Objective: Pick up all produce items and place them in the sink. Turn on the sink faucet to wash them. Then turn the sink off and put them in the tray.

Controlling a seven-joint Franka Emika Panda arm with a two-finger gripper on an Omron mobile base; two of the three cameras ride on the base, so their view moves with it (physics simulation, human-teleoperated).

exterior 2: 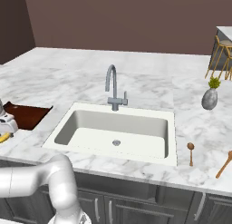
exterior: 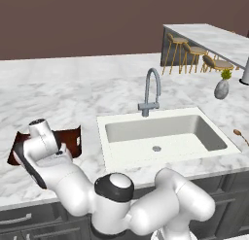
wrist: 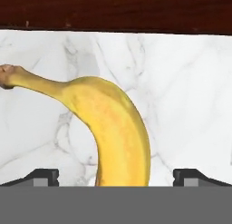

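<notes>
While the claw (wrist: 116,177) hangs with jaws apart, the banana (wrist: 115,132) lies between them, seemingly untouched; pickup is underway, next lower and close.

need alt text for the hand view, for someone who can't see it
A curved yellow banana lies on grey-veined white marble counter, seen close from above, its stem end reaching to the left edge. The gripper hangs over it, jaws wide open on either side. A dark reddish-brown tray runs along the top.
</notes>
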